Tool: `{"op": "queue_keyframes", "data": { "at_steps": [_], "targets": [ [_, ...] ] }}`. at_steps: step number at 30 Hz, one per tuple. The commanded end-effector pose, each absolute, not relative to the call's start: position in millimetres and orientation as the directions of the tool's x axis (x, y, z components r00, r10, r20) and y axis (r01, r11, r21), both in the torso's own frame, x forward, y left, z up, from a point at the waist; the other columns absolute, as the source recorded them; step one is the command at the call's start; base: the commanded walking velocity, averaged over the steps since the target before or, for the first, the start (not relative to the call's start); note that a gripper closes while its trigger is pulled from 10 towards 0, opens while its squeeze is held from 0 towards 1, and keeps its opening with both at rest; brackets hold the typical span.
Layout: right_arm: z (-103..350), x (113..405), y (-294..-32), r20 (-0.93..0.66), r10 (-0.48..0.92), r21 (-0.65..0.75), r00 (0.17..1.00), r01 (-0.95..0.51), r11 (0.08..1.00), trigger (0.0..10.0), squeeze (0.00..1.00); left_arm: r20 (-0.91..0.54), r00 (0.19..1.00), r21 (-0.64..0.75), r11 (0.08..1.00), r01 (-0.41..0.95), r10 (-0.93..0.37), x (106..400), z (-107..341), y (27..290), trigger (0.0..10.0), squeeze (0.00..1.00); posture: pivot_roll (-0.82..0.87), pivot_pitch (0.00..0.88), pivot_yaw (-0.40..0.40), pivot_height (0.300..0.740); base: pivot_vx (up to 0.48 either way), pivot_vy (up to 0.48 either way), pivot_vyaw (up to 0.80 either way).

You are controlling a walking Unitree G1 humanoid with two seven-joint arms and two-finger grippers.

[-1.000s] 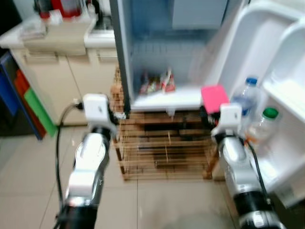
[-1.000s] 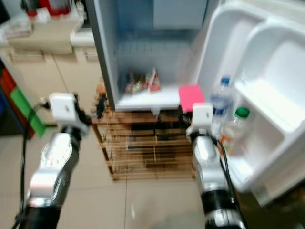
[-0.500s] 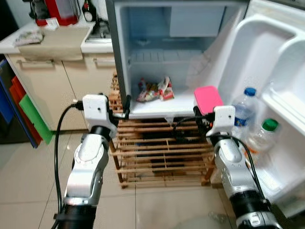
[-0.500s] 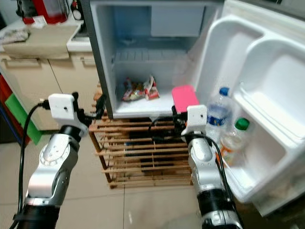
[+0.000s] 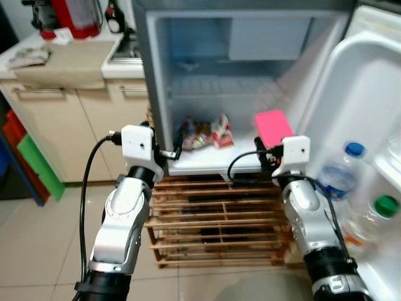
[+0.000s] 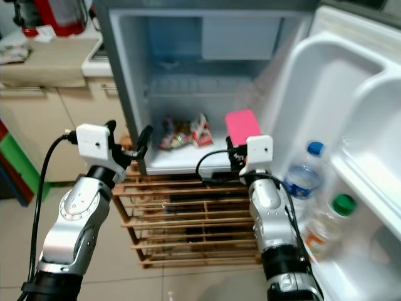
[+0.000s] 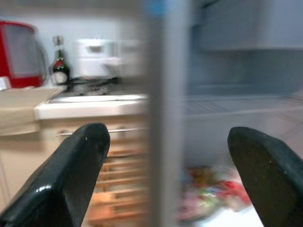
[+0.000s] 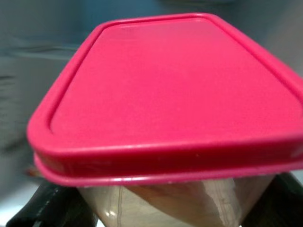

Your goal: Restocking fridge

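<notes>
Kitchen with pale floor tiles [image 5: 37, 251], beige cabinets [image 5: 69, 125] and a counter [image 5: 62, 59] to the left of the open fridge [image 5: 232, 81]. On that counter, a red appliance [image 5: 78, 15] and a dark bottle [image 5: 113, 15]. Under the fridge, a wooden slatted rack [image 5: 213, 219]. Inside the fridge, on the white floor of the compartment, some colourful snack packets [image 5: 203, 133] toward the back. At the right of the fridge, the open door [image 5: 357, 106] with a clear water bottle [image 5: 335, 179] with blue cap and a second bottle [image 5: 376, 216] with green cap on its lower shelf.

Right gripper [image 5: 266, 150] at the front edge of the fridge floor, right side, closed around a container with pink lid [image 5: 272, 128]; container held up just in front of the compartment, beside the door. Left gripper [image 5: 170, 150] at the left front corner of the fridge, fingers spread apart and holding nothing.

From the right wrist view: pink lid [image 8: 165, 90] very close, translucent body below it, black fingers [image 8: 47, 208] at both sides of the body; contents not clear. From the left wrist view: the two fingers [image 7: 78, 175] wide apart, the grey fridge wall between them, blurred; behind it the dark bottle on the counter and the snack packets inside.
</notes>
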State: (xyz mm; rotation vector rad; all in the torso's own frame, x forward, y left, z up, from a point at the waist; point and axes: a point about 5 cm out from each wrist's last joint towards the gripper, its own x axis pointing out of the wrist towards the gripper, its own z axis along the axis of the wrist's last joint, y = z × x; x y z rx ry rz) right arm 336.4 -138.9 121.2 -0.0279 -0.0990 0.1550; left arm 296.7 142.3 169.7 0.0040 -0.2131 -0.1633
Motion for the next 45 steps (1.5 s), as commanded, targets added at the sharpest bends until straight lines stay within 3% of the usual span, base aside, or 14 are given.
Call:
{"op": "queue_keyframes", "data": {
  "at_steps": [1,12,18,27,33,45],
  "targets": [
    [128.8,340.2,-144.3,0.110,0.143,-0.040,0.984,-0.139,0.989,0.0,0.00,0.243,0.947,0.038,0.978,0.207,-0.210,295.7,177.8,130.2,10.0,0.00,-0.08,0.000,0.022,0.740,0.435,0.000,0.00],
    [134.3,351.2,-126.9,0.104,0.184,-0.030,0.977,-0.182,0.983,0.0,0.00,0.246,0.940,0.050,0.971,0.232,-0.237,294.6,181.1,125.0,10.0,0.00,-0.07,0.000,0.021,0.740,0.040,0.000,0.00],
    [141.7,364.1,-105.1,0.085,0.213,-0.053,0.973,-0.209,0.976,0.0,0.00,0.229,0.936,0.066,0.964,0.257,-0.266,293.4,180.3,123.0,10.0,0.00,-0.05,0.000,0.012,0.740,0.000,0.000,0.00],
    [117.0,363.3,-124.1,0.002,0.020,-0.129,1.000,-0.019,0.991,0.0,0.00,0.192,0.919,0.103,0.938,0.330,-0.344,278.1,184.4,120.9,10.0,0.00,0.06,0.000,0.023,0.740,0.000,0.000,0.00],
    [90.9,357.8,-137.2,-0.116,-0.098,-0.068,0.988,0.090,0.994,0.0,0.00,0.128,0.919,0.073,0.927,0.367,-0.373,260.0,183.0,129.8,10.0,0.00,0.10,0.004,0.077,0.740,0.000,0.000,0.00],
    [78.3,356.1,-157.6,-0.189,-0.239,0.002,0.952,0.244,0.970,0.0,0.00,-0.012,0.913,0.050,0.912,0.408,-0.408,220.4,182.5,139.3,10.0,0.00,0.17,0.121,0.144,0.740,0.000,0.000,0.00]
  ]
}}
